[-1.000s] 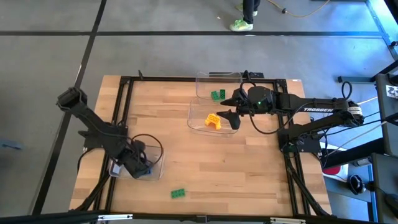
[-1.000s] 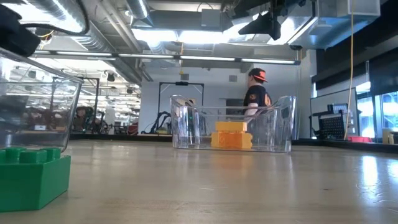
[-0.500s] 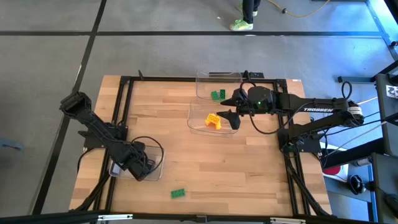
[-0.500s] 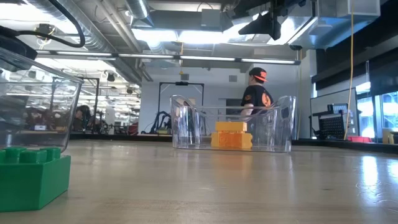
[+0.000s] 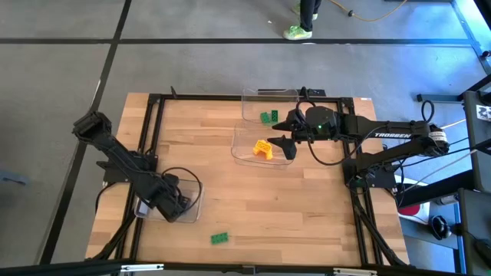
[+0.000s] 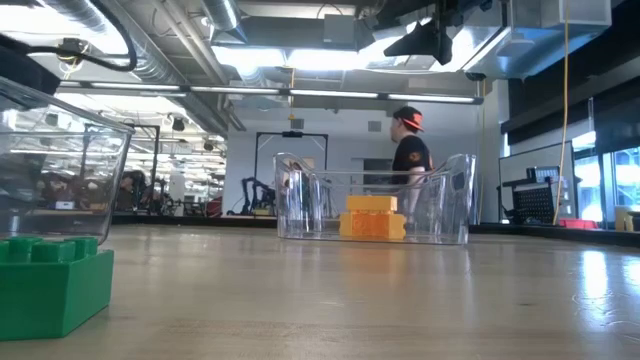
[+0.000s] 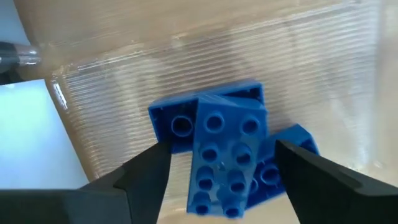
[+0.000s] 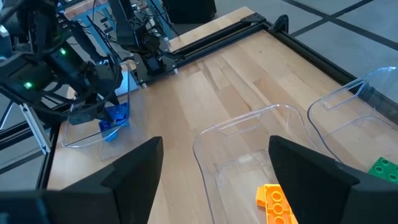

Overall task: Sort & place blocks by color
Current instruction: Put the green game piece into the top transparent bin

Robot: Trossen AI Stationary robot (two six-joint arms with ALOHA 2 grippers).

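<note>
Left gripper (image 5: 175, 205), jaws spread, released over blue bricks (image 7: 227, 158) in lower-left bin (image 5: 193, 201). Loose green brick (image 5: 220, 238) lies lower-right of it, long axis near-horizontal; left arm nearer. Right gripper (image 5: 285, 135), jaws spread, empty, over yellow-orange brick (image 5: 264, 149), upper centre.

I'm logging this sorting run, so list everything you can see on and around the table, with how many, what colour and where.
Blue blocks: three, piled in the near-left bin.
Yellow-orange blocks: at least two, in the middle bin.
Green blocks: two in the far bin; one loose on the table's near edge.
Clear bins: three; near-left, middle, far.
Table: one, light wood.
Person: one, in the room behind.
Left gripper: open, over the blue blocks.
Right gripper: open, over the middle bin.
</note>
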